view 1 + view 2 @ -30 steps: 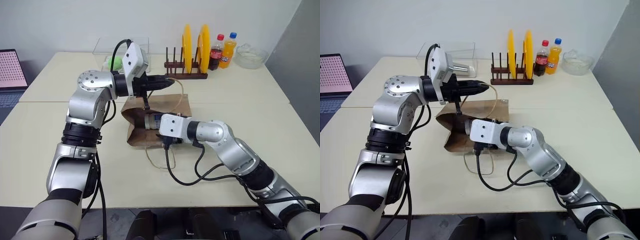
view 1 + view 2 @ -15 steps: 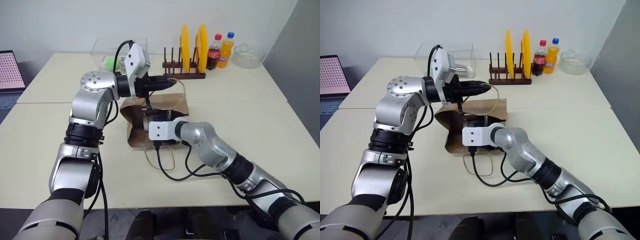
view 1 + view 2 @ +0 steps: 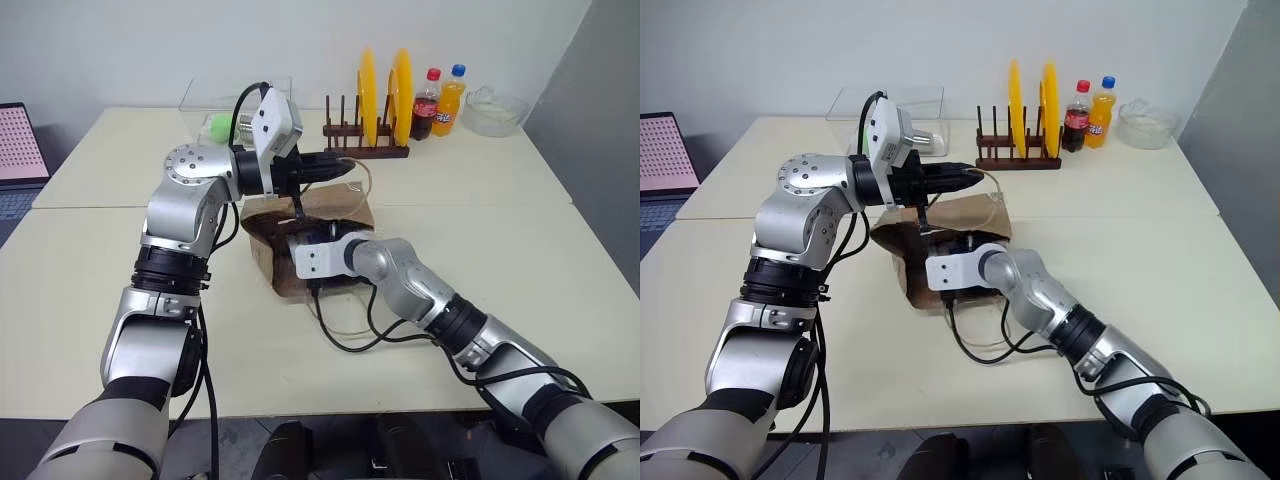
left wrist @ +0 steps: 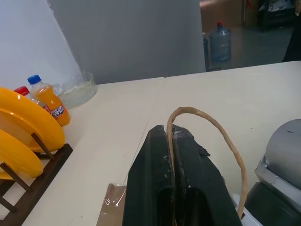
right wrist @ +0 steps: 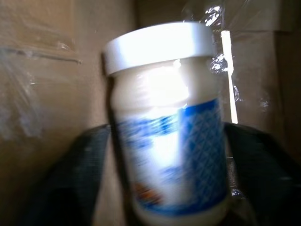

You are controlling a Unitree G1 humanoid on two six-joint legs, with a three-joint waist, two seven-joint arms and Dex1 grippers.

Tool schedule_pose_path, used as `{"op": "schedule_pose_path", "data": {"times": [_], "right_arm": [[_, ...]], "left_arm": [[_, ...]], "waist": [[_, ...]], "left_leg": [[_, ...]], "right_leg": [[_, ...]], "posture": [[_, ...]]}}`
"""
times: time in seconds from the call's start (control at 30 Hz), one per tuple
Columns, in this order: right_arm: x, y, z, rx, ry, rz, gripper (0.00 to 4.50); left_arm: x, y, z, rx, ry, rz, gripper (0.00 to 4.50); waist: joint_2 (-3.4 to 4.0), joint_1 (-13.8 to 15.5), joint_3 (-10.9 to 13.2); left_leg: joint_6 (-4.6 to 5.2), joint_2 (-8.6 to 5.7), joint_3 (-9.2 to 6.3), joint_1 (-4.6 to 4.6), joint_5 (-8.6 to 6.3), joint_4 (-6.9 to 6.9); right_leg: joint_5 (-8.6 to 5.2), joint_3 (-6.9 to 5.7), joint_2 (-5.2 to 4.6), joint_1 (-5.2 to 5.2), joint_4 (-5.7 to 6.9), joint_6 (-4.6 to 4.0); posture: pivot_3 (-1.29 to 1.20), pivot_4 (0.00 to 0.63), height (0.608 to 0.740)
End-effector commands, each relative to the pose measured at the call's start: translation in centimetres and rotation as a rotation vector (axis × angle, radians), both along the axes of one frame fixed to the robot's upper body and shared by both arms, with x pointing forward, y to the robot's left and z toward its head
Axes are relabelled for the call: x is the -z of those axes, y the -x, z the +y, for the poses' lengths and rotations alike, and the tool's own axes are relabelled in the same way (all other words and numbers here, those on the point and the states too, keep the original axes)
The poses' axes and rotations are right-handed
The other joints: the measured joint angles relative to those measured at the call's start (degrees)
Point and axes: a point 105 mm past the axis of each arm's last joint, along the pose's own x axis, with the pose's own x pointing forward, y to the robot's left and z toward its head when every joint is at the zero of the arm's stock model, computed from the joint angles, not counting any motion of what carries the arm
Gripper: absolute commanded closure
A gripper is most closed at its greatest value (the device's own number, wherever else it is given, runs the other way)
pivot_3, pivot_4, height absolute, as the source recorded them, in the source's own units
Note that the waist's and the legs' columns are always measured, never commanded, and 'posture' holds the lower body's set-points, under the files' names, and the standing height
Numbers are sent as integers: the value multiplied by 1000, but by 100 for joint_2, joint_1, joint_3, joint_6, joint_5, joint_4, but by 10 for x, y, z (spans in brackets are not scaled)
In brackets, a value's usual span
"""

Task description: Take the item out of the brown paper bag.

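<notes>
Right gripper deep in the bag, a white-capped jar between its fingers

At frame centre the right gripper reaches into the brown paper bag, fingers spread either side of the jar with no clear sign they press it; closing off-centre could squirt the jar deeper or crumple the paper. Just behind, the left gripper is pinched tight on a loop handle, holding the mouth up; hard tugging may tear it. The plate rack stands beyond, upper centre.
</notes>
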Motion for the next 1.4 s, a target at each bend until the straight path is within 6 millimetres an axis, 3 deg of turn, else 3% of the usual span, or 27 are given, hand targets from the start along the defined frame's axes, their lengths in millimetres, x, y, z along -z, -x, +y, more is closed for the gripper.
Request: {"op": "schedule_pose_path", "data": {"times": [0.03, 0.2, 0.47, 0.7, 0.93, 1.07, 1.2, 1.27, 1.4], "right_arm": [[-16, 1, 3, -28, -48, -44, 1436], [-36, 12, 0, -94, -127, -112, 1437], [-80, 55, -5, -297, -371, -152, 1437], [-89, 84, -13, -467, -559, -41, 1437], [-134, 85, -32, -483, -842, -85, 1437], [-169, 76, -57, -410, -956, -230, 1437], [-195, 59, -100, -242, -951, -410, 1437], [-193, 43, -132, -98, -889, -463, 1437], [-150, 17, -190, 134, -607, -408, 1437]], "left_arm": [[-15, 1, 6, -19, 23, -66, 4500], [-14, -9, 12, -78, 14, -75, 4500], [-11, -29, 19, -188, -10, -93, 4500], [-12, -36, 17, -210, -12, -95, 4500], [-10, -41, 14, -222, -21, -93, 4500], [-8, -42, 13, -226, -23, -89, 4500], [-6, -41, 14, -225, -22, -86, 4500], [-6, -41, 15, -227, -20, -84, 4500], [-5, -40, 15, -228, -18, -84, 4500]], "waist": [[0, 0, 0], [0, 2, 0], [-1, 7, 1], [-2, 8, 1], [-3, 10, 2], [-3, 13, 2], [-3, 22, 2], [-3, 25, 2], [-3, 69, 2]], "left_leg": [[0, 0, 1, 0, 0, 0], [-1, 0, 1, -3, 0, 0], [0, 0, 1, -9, 0, -1], [1, -1, 1, -7, -1, 0], [1, -1, 1, -7, -1, 0], [1, -1, 2, -7, -1, 1], [1, -1, 2, -8, -1, 0], [1, -2, 3, -8, -1, -2], [2, -4, 9, -11, -1, -3]], "right_leg": [[0, 1, 0, -3, 4, 0], [-1, 1, 0, -10, 11, 0], [-1, 1, 0, -17, 11, 0], [-1, 0, -1, -12, 9, 1], [-1, -1, 0, -13, 12, 1], [-1, 1, -1, -13, 13, 1], [-1, 1, -2, -13, 12, 0], [-1, 1, -2, -13, 10, 1], [-2, 2, -4, -11, 4, 3]], "posture": [[0, 150, 740], [0, 150, 740], [0, 150, 740], [0, 150, 740], [0, 150, 740], [0, 150, 740], [0, 150, 740], [0, 150, 740], [0, 150, 740]]}}
